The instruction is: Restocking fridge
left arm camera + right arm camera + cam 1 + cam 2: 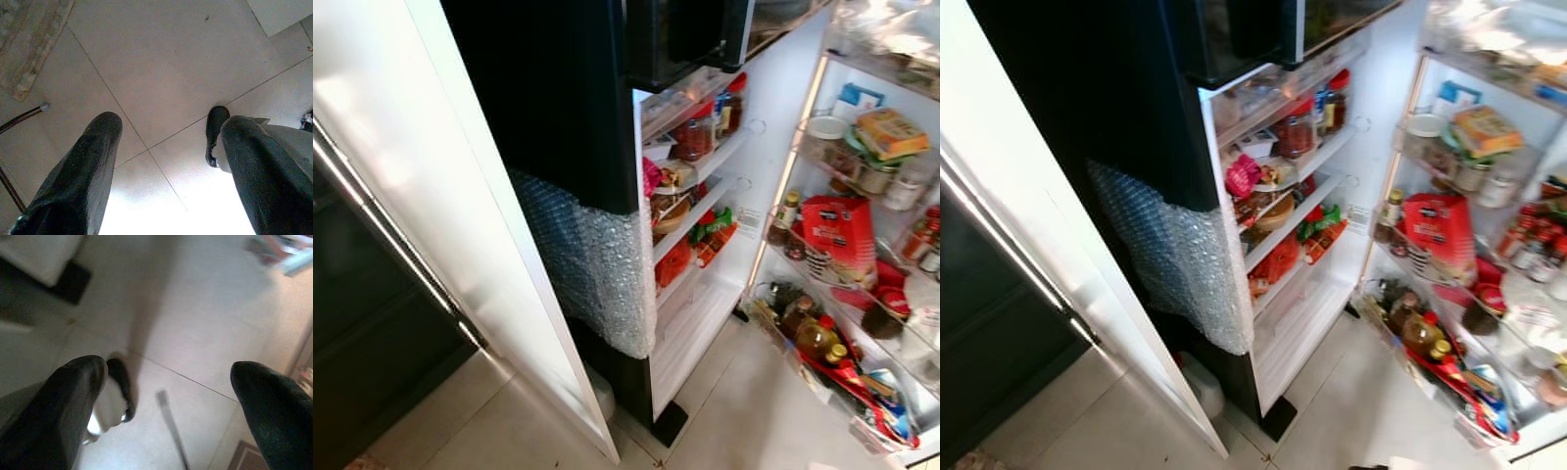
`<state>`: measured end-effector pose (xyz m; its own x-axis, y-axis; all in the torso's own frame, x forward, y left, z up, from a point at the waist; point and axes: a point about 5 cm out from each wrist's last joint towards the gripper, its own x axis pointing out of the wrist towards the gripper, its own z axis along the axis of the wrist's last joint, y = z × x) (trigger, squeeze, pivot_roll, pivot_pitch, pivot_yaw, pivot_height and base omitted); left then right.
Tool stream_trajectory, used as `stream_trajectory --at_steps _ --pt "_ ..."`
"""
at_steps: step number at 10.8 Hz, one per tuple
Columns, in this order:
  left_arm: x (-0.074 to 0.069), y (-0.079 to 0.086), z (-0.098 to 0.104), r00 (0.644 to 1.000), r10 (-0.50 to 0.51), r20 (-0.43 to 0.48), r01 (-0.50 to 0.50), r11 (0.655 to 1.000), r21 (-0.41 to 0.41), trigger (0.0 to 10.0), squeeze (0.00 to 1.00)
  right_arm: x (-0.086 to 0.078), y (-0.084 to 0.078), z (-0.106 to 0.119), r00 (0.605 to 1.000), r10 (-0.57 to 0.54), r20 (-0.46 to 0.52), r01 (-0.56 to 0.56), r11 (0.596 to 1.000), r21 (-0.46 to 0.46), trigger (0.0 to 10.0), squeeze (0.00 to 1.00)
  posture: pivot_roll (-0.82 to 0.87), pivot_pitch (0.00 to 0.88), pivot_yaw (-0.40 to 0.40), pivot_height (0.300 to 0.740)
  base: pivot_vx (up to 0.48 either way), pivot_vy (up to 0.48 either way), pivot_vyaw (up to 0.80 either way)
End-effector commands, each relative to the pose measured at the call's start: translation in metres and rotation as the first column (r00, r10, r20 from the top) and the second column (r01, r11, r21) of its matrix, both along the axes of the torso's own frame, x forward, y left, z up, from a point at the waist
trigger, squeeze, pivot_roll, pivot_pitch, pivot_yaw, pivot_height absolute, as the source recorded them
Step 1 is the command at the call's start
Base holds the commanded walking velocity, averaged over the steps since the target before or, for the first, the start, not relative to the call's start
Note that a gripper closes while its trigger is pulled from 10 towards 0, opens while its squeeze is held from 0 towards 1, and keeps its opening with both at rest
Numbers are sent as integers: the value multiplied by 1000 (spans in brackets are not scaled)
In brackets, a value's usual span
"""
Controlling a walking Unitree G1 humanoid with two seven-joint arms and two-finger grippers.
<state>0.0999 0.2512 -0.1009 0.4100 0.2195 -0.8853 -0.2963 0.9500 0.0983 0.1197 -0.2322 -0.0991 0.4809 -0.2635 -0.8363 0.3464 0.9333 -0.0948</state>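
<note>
We see the fridge (607,147) standing open, its door (862,294) swung right with packed shelves, a red bag (840,227) among them; our left pincer (166,161) and right pincer (168,401) hang released over the tiled floor (161,63)

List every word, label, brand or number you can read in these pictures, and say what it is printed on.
None can be read.
Red carton in the fridge door: white print, too blurred.
Yellow box above it: print too small.
Jars on the fridge shelf: labels too small.
</note>
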Motion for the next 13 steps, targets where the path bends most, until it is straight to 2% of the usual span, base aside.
stream_trajectory --at_steps 1,2,3,5,8,10,11,13 --pt "-4 5 0 1000 17 -11 -16 1000 13 10000 0 -3 1 -1 998 -59 5 59 998 -13 10000 0 -200 0 83 740 0 0 0" --pt "-3 4 0 1000 18 -9 -18 1000 12 10000 0 -4 -3 0 990 -139 17 139 988 -71 10000 0 -218 0 92 740 0 0 0" --pt "-3 4 0 1000 16 -10 -16 1000 11 10000 0 10 -28 14 977 -183 108 198 967 -157 10000 0 -223 0 96 740 0 0 0" --pt "-2 3 0 1000 13 -10 -13 1000 10 10000 0 24 -62 34 948 -228 224 282 927 -247 10000 0 -237 0 105 740 0 0 0" --pt "-1 2 0 1000 16 -6 -16 1000 9 10000 0 30 -82 51 893 -308 330 415 847 -333 10000 0 -248 0 118 740 0 0 0" --pt "1 2 1 1000 9 2 -9 1000 9 10000 0 29 -98 64 828 -386 407 536 756 -376 10000 0 -257 0 133 740 0 0 0" --pt "2 2 1 1000 8 4 -8 1000 11 10000 0 25 -108 70 790 -425 442 599 691 -405 10000 0 -262 0 136 740 0 0 0" --pt "2 2 1 1000 11 3 -11 1000 11 10000 0 20 -124 82 750 -449 486 655 609 -448 10000 0 -258 0 134 740 0 0 0"
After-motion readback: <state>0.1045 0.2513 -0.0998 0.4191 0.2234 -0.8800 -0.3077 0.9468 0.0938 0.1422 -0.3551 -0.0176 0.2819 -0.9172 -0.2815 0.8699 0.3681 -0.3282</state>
